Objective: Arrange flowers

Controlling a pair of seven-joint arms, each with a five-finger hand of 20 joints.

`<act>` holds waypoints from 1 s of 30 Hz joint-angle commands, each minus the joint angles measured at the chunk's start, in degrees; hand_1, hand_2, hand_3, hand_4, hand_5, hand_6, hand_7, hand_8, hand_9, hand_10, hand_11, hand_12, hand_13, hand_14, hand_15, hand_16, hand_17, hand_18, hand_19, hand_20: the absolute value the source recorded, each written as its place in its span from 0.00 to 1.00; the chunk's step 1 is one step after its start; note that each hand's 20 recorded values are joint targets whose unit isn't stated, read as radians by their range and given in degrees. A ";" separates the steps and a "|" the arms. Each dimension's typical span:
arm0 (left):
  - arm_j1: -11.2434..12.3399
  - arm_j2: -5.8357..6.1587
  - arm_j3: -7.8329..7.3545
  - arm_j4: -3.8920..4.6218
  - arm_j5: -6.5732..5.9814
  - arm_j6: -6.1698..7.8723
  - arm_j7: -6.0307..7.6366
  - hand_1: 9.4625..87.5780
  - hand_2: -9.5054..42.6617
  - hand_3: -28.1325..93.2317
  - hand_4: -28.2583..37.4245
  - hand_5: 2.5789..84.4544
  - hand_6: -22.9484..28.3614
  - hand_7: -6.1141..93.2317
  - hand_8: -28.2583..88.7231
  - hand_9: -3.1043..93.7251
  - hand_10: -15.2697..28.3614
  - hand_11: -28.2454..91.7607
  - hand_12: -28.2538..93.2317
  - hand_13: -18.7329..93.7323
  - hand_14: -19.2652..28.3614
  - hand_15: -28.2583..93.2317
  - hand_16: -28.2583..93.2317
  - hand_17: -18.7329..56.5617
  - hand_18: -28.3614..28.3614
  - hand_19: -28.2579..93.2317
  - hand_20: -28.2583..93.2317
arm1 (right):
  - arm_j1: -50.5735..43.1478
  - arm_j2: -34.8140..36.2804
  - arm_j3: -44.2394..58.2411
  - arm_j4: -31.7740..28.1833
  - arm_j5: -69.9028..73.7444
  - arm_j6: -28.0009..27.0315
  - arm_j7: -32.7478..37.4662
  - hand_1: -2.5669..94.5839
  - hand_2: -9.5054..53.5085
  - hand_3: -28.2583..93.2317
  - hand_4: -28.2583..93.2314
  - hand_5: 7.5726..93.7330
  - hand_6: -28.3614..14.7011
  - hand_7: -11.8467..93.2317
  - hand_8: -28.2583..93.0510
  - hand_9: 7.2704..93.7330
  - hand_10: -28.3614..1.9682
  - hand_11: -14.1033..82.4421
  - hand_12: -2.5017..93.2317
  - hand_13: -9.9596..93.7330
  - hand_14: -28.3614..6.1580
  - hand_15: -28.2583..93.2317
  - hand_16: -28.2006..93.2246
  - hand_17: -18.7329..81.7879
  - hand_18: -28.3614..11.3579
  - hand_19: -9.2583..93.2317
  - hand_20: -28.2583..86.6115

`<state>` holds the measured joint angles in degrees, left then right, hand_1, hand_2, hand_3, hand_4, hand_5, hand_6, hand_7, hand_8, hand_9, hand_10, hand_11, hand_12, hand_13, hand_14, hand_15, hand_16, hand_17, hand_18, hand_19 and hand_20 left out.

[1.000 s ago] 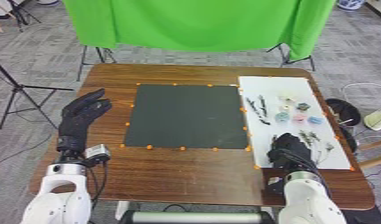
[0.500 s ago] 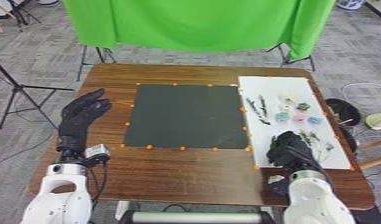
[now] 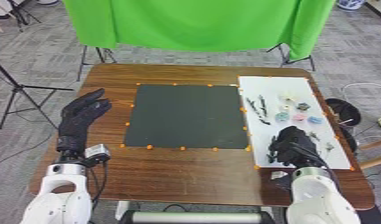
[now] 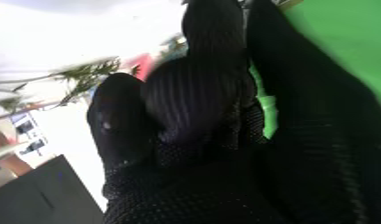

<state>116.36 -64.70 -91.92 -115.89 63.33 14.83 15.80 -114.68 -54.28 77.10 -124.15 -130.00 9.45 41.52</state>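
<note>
The thin-stemmed green leafy sprigs (image 3: 329, 146) lie on the flat white rectangular board (image 3: 268, 86), at the right of the brown wooden table (image 3: 195, 175). The black-gloved right hand (image 3: 295, 145) is over the same part of the board and hides some of it; sprigs show just to its right, and a bit of greenery shows at its left edge. Whether this hand grasps a stem or is free, I cannot tell. The visible sprigs run roughly lengthwise, away from the robot, so a pinch across the stems looks like the fitting next move, and the right hand is clearly the nearer one. Beyond it sit the small pink flower head (image 3: 299, 118) and the pale blue flower head (image 3: 315, 120). Farther out, left of the square black mat (image 3: 185, 117), the black-gloved left hand (image 3: 83, 109) hangs relaxed and empty, well apart from the sprigs
</note>
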 commanded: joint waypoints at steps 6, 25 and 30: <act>0.69 -0.30 -0.18 -0.39 -0.39 -0.28 -0.14 0.35 0.02 0.76 0.15 0.57 0.50 0.23 0.18 0.56 0.66 0.43 0.33 0.56 0.77 0.45 0.20 0.44 0.80 0.49 0.39 | -1.19 0.59 0.14 -0.04 -3.16 -4.35 0.50 0.30 0.00 0.78 0.25 0.69 0.50 0.46 0.17 0.89 0.39 0.46 0.30 1.00 0.72 0.63 0.50 0.91 0.60 0.96 0.60; 0.83 -0.41 -0.16 -0.33 -0.61 -0.10 -0.10 0.35 0.02 0.76 0.15 0.57 0.50 0.23 0.18 0.56 0.66 0.43 0.33 0.56 0.77 0.45 0.20 0.44 0.80 0.49 0.39 | -0.51 -0.65 -3.17 1.85 -3.35 -10.30 3.90 0.38 0.00 0.77 0.25 0.70 0.49 0.44 0.22 0.91 0.41 0.44 0.29 1.00 0.73 0.63 0.49 0.91 0.61 0.95 0.58; 0.79 -0.59 -0.07 -0.35 -0.54 -0.18 -0.15 0.35 0.02 0.76 0.15 0.57 0.50 0.23 0.18 0.56 0.65 0.43 0.33 0.56 0.77 0.45 0.20 0.44 0.80 0.49 0.39 | -0.21 -1.36 -2.49 1.27 -0.85 -14.60 5.73 0.51 0.00 0.72 0.27 0.66 0.50 0.42 0.40 0.91 0.47 0.39 0.38 1.00 0.74 0.63 0.49 0.92 0.65 0.93 0.59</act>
<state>116.56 -64.74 -91.94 -115.94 63.17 14.84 15.84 -113.60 -54.60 74.98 -124.05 -133.70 0.65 44.33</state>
